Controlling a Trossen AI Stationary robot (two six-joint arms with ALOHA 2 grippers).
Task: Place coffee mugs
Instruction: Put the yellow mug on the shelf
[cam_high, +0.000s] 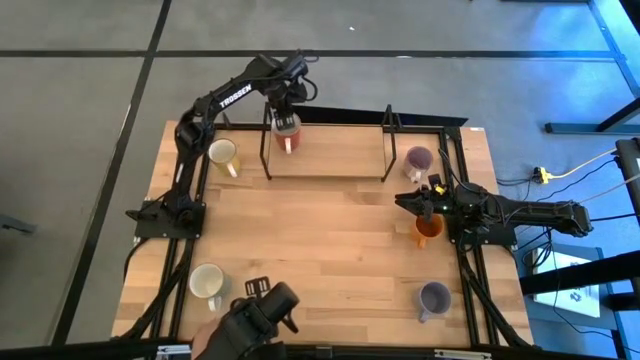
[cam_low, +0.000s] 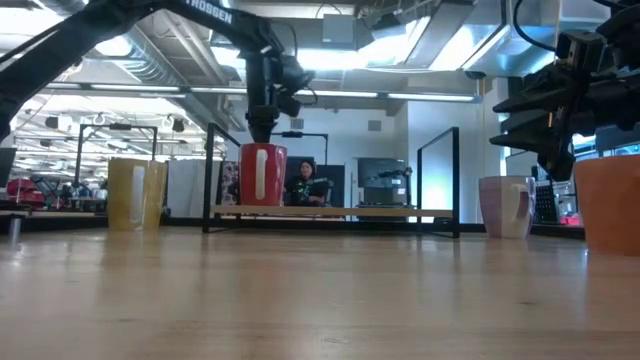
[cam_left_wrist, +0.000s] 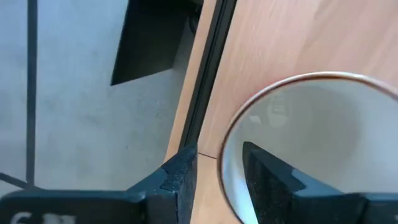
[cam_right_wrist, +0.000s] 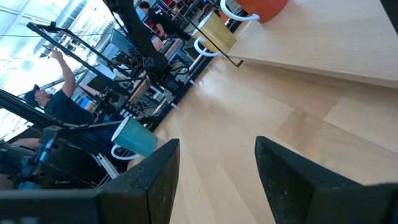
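Nearest, a white mug and a purple mug sit on the smooth wooden table; midway, the right gripper hovers with fingers wide beside an orange mug; farthest, on the raised shelf, the left gripper is open around the red mug's glossy rim, one finger inside; its handle is visible.

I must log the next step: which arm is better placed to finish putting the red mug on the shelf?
Left. The left hand is already open around the rim of the red mug over the raised shelf. The right hand is open, far away beside the orange mug.
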